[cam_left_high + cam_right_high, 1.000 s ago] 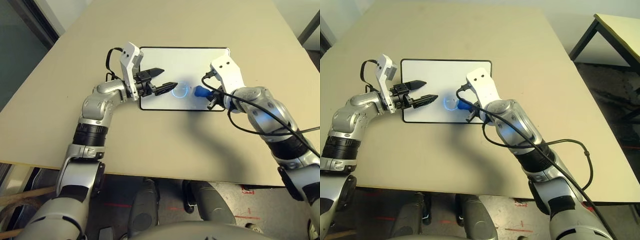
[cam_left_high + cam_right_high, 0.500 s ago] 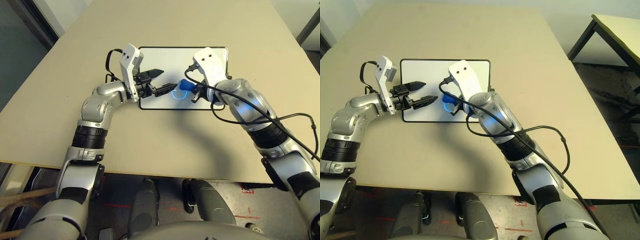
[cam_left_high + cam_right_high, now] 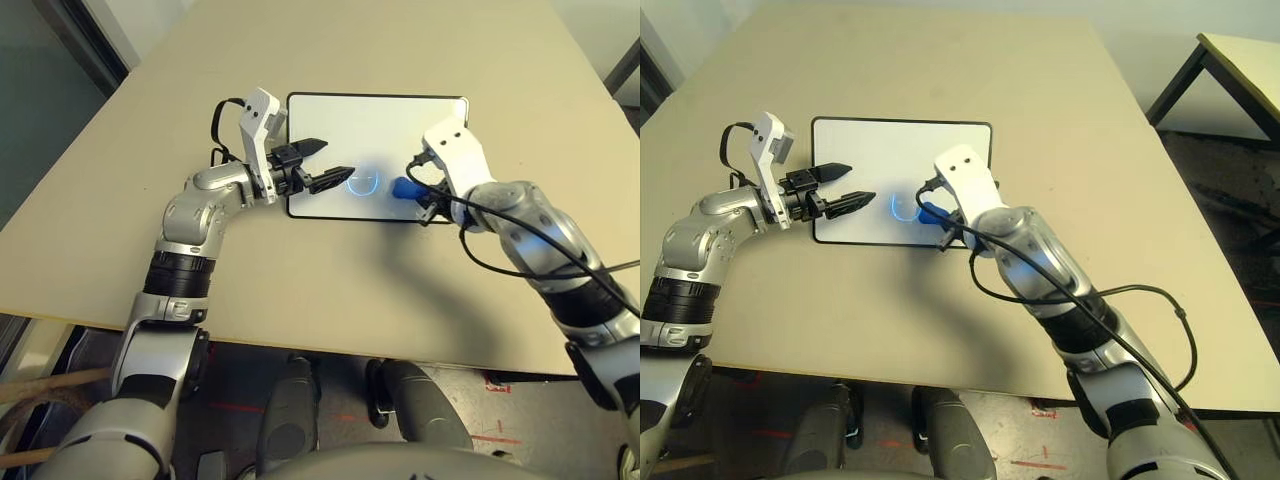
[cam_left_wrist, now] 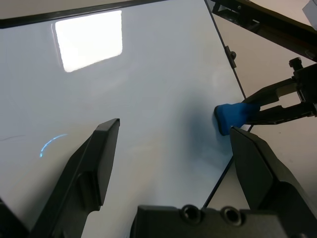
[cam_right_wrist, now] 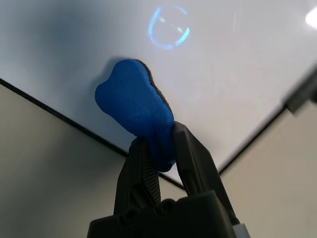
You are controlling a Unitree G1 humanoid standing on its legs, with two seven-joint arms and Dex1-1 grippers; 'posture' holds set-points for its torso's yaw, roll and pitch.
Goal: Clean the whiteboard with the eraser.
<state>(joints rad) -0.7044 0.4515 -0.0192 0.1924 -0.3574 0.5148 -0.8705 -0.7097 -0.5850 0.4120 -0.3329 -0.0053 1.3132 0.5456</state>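
Note:
The whiteboard [image 3: 380, 130] lies flat on the beige table, black-framed, with a faint blue ring mark [image 3: 362, 181] near its near edge. My right gripper [image 3: 414, 192] is shut on the blue eraser [image 3: 404, 187], whose tip presses on the board just right of the mark and close to the near frame. In the right wrist view the eraser [image 5: 133, 106] sticks out past the fingers [image 5: 188, 148], and the ring [image 5: 169, 27] shows gaps. My left gripper [image 3: 336, 159] hovers open over the board's left part, with nothing between its fingers [image 4: 104, 153].
The table [image 3: 300, 270] stretches wide around the board, with its front edge near my body. Black cables loop from both wrists. A second table [image 3: 1240, 60] stands off to the right, over a dark floor.
My right gripper swept the eraser left to the blue mark half a second ago, then back right to the near right part of the board. The left arm stayed put.

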